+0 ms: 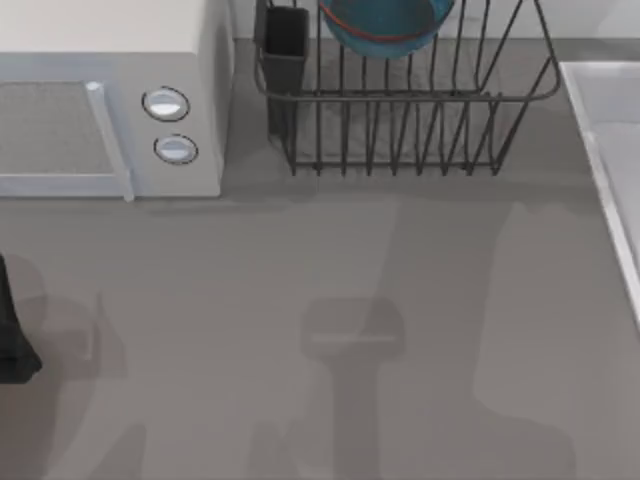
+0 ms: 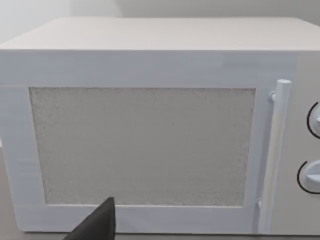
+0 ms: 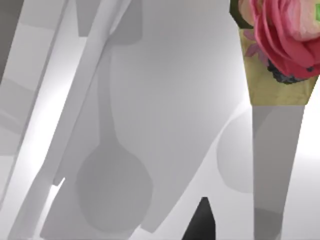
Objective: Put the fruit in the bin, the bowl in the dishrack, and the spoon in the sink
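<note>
The teal-blue bowl (image 1: 385,25) with its reddish rim leans inside the black wire dishrack (image 1: 400,120) at the back middle. The sink (image 1: 592,130) runs along the table's right edge. In the right wrist view the spoon (image 3: 276,150), a grey strip with a flower-patterned end, is over the sink's pale floor (image 3: 165,75), where a spoon-shaped shadow lies. One dark fingertip (image 3: 200,222) of my right gripper shows apart from the spoon. My left arm (image 1: 12,335) is parked at the far left, its fingertip (image 2: 100,225) facing the microwave. The fruit and bin are out of view.
A white microwave (image 1: 110,60) with two round knobs (image 1: 166,104) fills the back left corner, its door and handle (image 2: 277,150) close in front of the left wrist. A square black utensil cup (image 1: 285,45) hangs on the rack's left corner. Arm shadows cross the grey table (image 1: 330,300).
</note>
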Robot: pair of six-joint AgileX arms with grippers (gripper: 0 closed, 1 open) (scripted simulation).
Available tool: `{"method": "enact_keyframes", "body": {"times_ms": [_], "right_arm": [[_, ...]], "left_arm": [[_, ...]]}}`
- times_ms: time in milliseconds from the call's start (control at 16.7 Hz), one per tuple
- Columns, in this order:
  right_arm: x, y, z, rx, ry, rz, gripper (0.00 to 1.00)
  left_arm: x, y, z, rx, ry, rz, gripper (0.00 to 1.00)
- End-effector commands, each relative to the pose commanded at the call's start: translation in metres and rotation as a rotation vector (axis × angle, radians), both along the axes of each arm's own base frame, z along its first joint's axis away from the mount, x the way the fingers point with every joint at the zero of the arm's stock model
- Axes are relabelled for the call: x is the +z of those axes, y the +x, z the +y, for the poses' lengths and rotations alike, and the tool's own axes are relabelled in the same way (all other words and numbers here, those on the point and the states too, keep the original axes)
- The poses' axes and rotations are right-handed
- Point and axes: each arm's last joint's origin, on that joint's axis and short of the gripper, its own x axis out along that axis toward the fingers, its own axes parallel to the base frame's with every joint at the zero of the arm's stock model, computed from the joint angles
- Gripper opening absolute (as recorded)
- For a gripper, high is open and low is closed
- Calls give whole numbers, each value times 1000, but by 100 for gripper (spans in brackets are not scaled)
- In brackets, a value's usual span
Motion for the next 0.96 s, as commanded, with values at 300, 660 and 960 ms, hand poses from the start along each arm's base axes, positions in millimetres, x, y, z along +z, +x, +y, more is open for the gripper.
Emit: {"method": "enact_keyframes", "body": {"times_ms": [300, 660, 960], "right_arm": [[0, 0, 0, 0, 0, 0, 60], [0, 0, 0, 0, 0, 0, 100], [0, 0, 0, 0, 0, 0, 100]], "left_arm": [[0, 0, 0, 0, 0, 0, 100], [0, 0, 0, 0, 0, 0, 100], [0, 0, 0, 0, 0, 0, 100]]}}
